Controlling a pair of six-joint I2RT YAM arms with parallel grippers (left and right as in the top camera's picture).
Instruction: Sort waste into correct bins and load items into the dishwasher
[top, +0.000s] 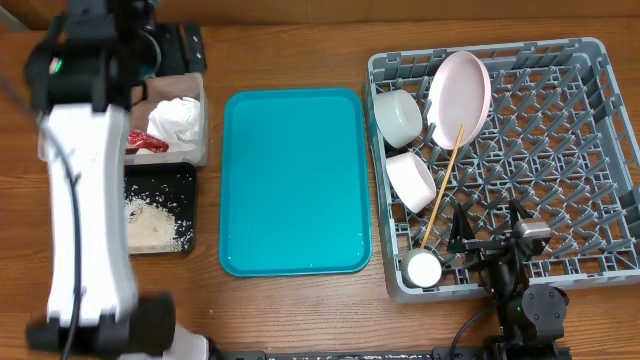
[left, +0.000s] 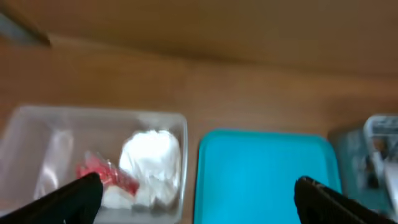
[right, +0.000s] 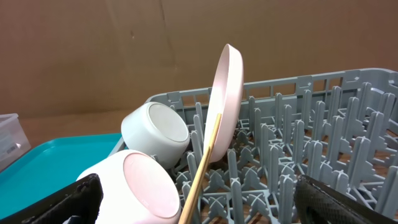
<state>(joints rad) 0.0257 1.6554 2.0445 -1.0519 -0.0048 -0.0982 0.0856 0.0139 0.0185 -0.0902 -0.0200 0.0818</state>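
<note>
The clear tub (top: 203, 108) holds a crumpled white napkin (top: 178, 120) and a red wrapper (top: 147, 141); rice grains (top: 152, 222) lie in the black tray (top: 186, 178). My left gripper (left: 199, 190) hovers open above the tub (left: 37, 124), napkin (left: 151, 158) and wrapper (left: 99, 171). The grey dish rack (top: 600, 150) carries a pink plate (top: 460, 95), two bowls (top: 398, 117) (top: 411, 180), a cup (top: 423, 268) and a chopstick (top: 442, 186). My right gripper (top: 487, 232) stands open over the rack's front, facing the plate (right: 225, 99), bowls (right: 155, 134) and chopstick (right: 202, 180).
A bare teal serving tray (top: 293, 180) lies between the bins and the rack, and shows in the left wrist view as a teal tray (left: 261, 174). My white left arm (top: 85, 200) runs along the table's left side, over part of both bins.
</note>
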